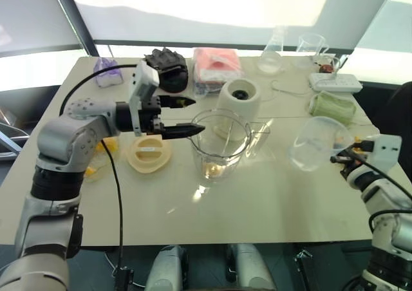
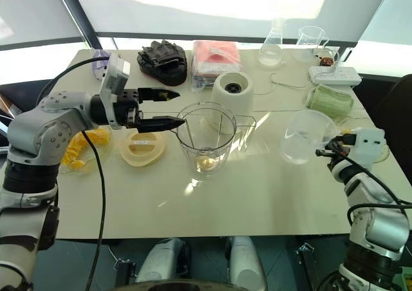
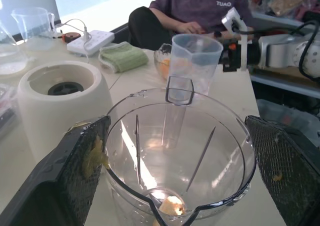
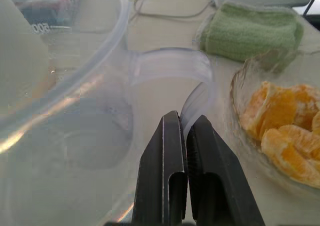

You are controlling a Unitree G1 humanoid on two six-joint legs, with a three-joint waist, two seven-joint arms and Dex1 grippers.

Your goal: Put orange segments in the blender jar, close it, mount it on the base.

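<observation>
The blender jar (image 1: pixel 221 143) stood upright near the centre of the counter (image 1: pixel 257 201), mouth up, long axis vertical, w/ its handle turned toward the robot's right. At its bottom lay a few orange segments (image 3: pixel 171 204). The left hand (image 1: pixel 182 116) hung level at the jar's left rim, pointing to the right, fingers spread wide and empty, w/ bits of pulp stuck on one pad (image 3: pixel 92 158).

Just behind the jar stood the base (image 1: pixel 237 98), upright, black socket up. Just left of the jar lay a flat cream lid (image 1: pixel 149 154), and beyond that a yellow cloth (image 2: pixel 87 143), partly hidden by the left arm.

To the right, well apart from the jar, the right hand (image 4: pixel 185 131) was clenched on the handle of a clear jug (image 1: pixel 317 141), which was tilted, mouth toward the jar. Beside it sat a glass bowl (image 4: pixel 240 93) w/ more orange wedges, and behind that a green cloth (image 1: pixel 333 106).

Along the far edge were a black glove (image 1: pixel 166 67), a pink pack (image 1: pixel 217 67), a conical flask (image 2: pixel 271 46), a clear beaker (image 2: pixel 311 41) and a white power strip (image 1: pixel 335 81).

The counter was pale beige and glossy. A person (image 3: pixel 200 11) in a dark shirt sat beyond it, in the left wrist view.
</observation>
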